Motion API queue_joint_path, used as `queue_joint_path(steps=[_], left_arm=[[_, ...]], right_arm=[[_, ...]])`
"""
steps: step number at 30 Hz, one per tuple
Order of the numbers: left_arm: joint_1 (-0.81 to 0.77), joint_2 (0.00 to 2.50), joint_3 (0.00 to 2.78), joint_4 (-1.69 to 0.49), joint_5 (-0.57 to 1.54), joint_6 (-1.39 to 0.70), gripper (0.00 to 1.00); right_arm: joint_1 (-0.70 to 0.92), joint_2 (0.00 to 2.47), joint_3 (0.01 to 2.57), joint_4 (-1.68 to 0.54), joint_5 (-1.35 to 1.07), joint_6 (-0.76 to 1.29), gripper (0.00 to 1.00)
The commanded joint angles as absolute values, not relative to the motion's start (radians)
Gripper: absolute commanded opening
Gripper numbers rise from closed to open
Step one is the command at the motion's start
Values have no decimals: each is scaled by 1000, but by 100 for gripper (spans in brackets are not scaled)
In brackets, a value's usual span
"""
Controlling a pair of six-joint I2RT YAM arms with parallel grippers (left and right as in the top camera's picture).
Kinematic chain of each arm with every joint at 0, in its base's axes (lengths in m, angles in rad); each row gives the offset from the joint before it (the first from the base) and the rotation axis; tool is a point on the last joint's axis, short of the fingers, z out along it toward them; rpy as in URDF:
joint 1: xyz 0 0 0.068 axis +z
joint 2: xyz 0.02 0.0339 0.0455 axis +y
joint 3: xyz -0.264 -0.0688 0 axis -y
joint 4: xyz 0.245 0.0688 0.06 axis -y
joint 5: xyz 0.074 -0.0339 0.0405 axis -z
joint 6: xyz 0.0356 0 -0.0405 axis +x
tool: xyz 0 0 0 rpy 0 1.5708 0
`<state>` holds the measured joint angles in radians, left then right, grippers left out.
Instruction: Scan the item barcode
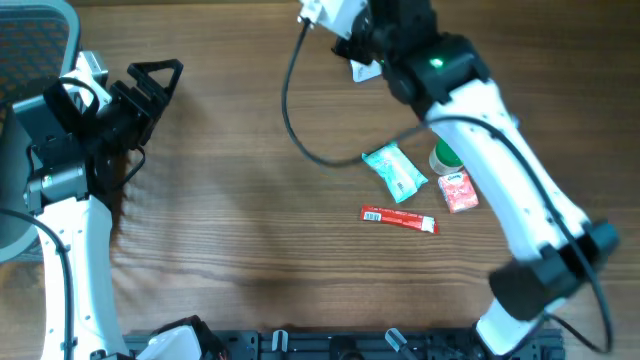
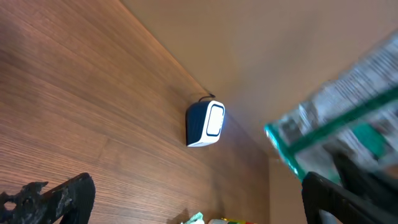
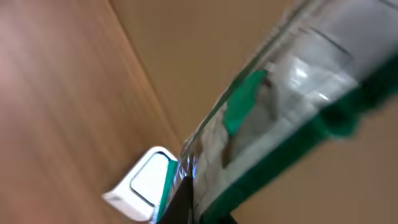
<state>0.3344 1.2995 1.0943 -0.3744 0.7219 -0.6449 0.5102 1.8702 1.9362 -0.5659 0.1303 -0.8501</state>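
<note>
Counting from the overhead view, I find two arms, one barcode scanner [image 1: 325,12] at the far table [image 1: 220,200] edge with one black cable [image 1: 290,110], and four loose items. These are a teal packet [image 1: 395,172], a red stick sachet [image 1: 400,218], a small pink pack [image 1: 458,190] and a green round item [image 1: 444,158] half hidden under the right arm.

A fifth item, a clear packet with teal edges [image 3: 280,106], is clamped in the right arm's fingers [image 1: 355,45], held in the air just beside the scanner. In the right wrist view its long axis runs diagonally from lower left to upper right, its lower end over the scanner's white face [image 3: 146,183]. It is blurred, so I cannot read any print or barcode. From overhead only a white corner of the scanner shows below the fingers.

The left arm's fingers [image 1: 165,67] are spread wide and hold nothing, well apart from everything at the left of the table. In the left wrist view the packet [image 2: 336,112] is a blur cut off at the right edge, and the scanner [image 2: 205,124] sits small and upright.
</note>
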Motion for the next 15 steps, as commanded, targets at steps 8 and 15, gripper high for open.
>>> queue_joint_path(steps=[8,15], left_arm=[[339,1290,1100,-372,712,-629,100],[339,1290,1100,-372,712,-629,100]], right_arm=[[511,2328,1968,-53,559,-1172,4],[524,2353,1968,-204,561,-1156,4]])
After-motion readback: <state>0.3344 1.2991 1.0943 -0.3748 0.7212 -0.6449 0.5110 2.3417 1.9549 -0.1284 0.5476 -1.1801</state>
